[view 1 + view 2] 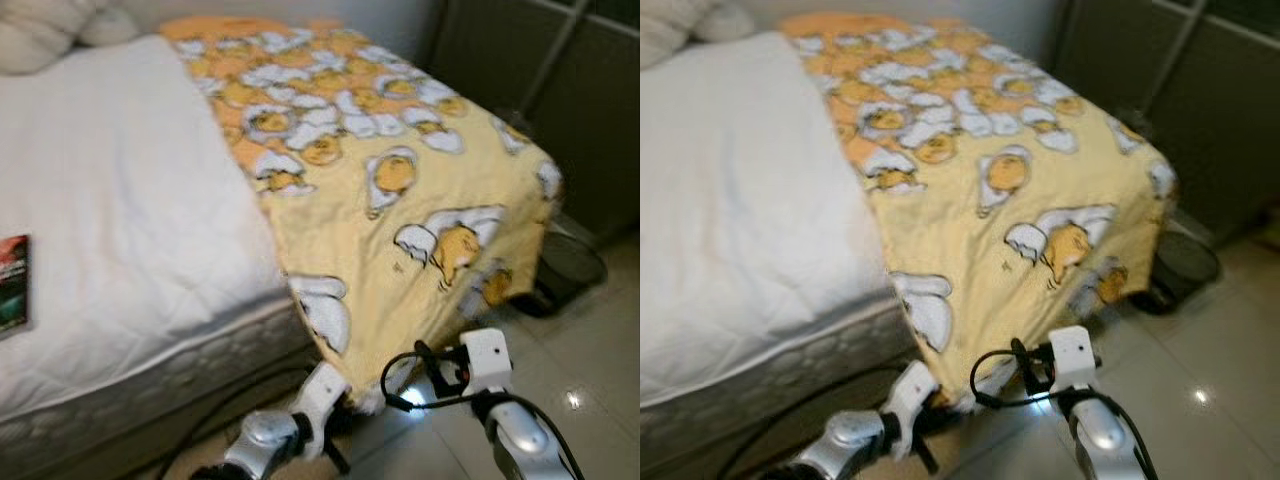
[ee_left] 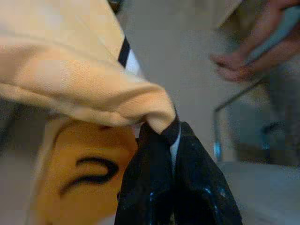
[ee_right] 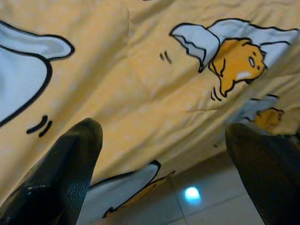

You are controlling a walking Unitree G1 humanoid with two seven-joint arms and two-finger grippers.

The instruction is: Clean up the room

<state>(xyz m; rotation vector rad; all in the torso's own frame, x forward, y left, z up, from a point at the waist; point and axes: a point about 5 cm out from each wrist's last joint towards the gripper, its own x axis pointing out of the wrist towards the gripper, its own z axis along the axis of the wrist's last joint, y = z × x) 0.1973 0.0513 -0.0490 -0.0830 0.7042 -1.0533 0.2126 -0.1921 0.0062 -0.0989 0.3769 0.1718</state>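
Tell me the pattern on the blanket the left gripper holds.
The blanket is yellow with white-and-orange cartoon egg characters, clearest in the left eye view.

My head cameras look down at the bed (image 1: pixel 120 200) corner, sharing it. Both wrist cameras sit very close to the blanket (image 3: pixel 140 93) hem.

The blanket (image 1: pixel 380 170) lies over the right half of the bed (image 1: pixel 110 200), its edge hanging toward the floor (image 1: pixel 600 350). A book (image 1: pixel 12 282) rests at the bed's left edge. Pillows (image 1: pixel 45 28) sit behind.
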